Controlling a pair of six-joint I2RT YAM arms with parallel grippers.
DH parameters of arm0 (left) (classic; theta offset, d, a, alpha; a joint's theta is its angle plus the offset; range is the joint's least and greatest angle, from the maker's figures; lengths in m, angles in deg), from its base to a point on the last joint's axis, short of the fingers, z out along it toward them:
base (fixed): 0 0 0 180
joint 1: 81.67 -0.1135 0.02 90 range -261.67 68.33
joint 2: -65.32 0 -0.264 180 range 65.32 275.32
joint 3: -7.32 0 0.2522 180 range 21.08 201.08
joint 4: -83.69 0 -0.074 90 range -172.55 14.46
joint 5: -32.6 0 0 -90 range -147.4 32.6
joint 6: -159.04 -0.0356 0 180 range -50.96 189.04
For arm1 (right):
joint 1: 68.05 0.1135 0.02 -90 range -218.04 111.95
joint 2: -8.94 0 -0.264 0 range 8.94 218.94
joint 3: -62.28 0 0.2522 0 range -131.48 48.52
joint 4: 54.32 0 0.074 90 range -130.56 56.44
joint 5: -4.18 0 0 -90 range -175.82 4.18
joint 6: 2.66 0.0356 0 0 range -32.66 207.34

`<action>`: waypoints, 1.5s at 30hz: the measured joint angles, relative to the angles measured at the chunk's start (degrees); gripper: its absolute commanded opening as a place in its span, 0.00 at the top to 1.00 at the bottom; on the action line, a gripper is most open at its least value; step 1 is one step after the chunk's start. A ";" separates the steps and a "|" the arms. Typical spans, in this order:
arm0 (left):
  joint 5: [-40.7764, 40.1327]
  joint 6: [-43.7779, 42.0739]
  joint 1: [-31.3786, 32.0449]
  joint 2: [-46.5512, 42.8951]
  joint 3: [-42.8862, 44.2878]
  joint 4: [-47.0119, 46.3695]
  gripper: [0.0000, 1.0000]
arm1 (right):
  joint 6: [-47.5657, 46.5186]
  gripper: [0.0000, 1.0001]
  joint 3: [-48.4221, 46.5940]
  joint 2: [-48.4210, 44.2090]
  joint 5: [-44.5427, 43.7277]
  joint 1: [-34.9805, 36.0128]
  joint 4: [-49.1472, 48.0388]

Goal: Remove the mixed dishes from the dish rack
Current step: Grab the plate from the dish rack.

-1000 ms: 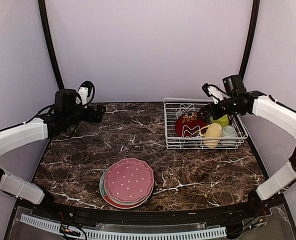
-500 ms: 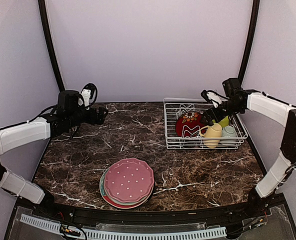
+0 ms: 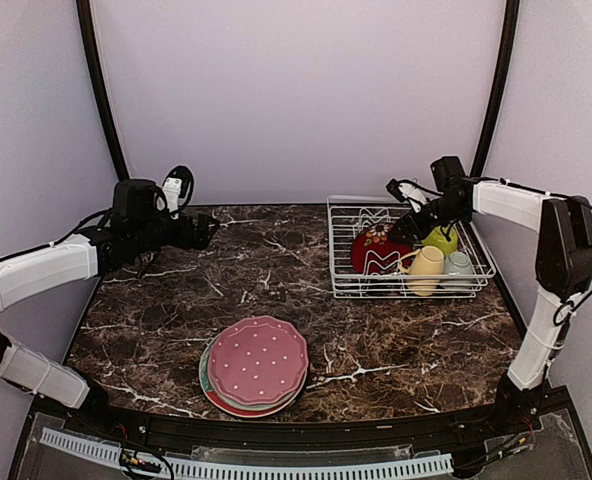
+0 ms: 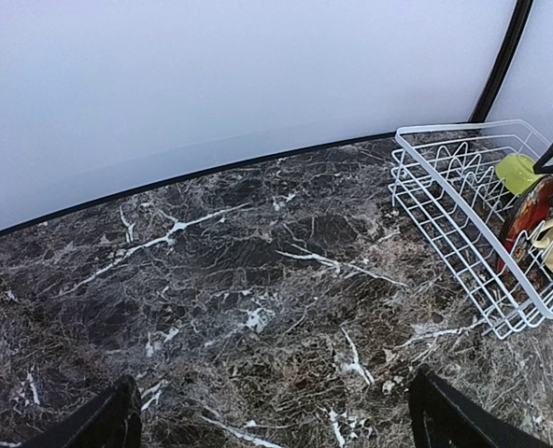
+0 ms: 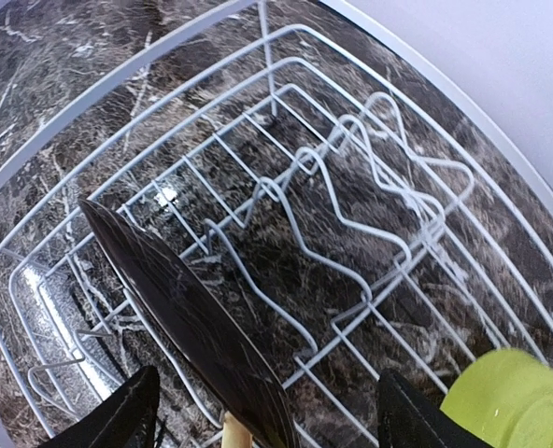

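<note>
Since a second ago the right gripper (image 3: 404, 222) has come lower and edged slightly leftward at the red plate, while the left arm has hardly shifted. At the bench's left edge the left gripper (image 3: 202, 229) hovers above the marble, well apart from any dish. Its wrist view shows its fingers (image 4: 108, 425) spread wide with nothing between them. Near the front edge, left of centre, sits a stack of plates (image 3: 255, 366) with the pink one on top, so part of the unloading looks done. The rack (image 3: 341, 291) stands at the back right corner. It holds the red plate (image 3: 375, 249) upright in the prongs on its left side, the mug (image 3: 426, 266) lying just right of the plate, the bowl (image 3: 441, 240) behind the mug, and the cup (image 3: 459, 266) at the right end. In the right wrist view the plate's dark edge (image 5: 192, 327) runs up between the two spread fingers (image 5: 118, 420), so the jaws stand apart astride the rim and have not closed on it. The shift suggests the red plate is the next dish to go, ahead of the mug, bowl and cup. The likely next move is to lower a little, pinch the rim and lift it straight up so it clears the prongs without tugging the rack or knocking the mug beside it.
</note>
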 measured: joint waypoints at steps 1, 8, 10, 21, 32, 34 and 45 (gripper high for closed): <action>0.26 0.22 0.00 0.00 0.00 0.04 0.01 | -0.94 0.31 -0.72 0.70 1.44 0.00 -0.09; 1.51 1.05 0.00 0.00 0.00 0.00 0.01 | -7.85 0.53 -4.28 5.22 9.07 0.00 0.94; 1.55 1.03 0.00 0.00 0.00 0.00 0.01 | -9.66 0.62 -4.57 5.92 10.32 -0.07 1.44; 1.73 0.94 0.00 0.00 0.00 0.00 0.01 | -16.52 0.84 -7.76 6.58 11.87 -0.90 4.37; 1.70 0.66 0.00 0.00 0.00 -0.02 0.01 | -21.24 1.00 -10.62 6.56 9.38 -0.96 7.74; 1.73 0.66 0.00 0.00 0.00 -0.07 0.01 | -21.40 1.00 -11.17 6.56 8.76 -0.90 8.17; 1.73 0.68 0.00 0.02 0.00 -0.17 0.01 | -19.98 1.00 -11.45 4.92 4.96 -0.74 7.74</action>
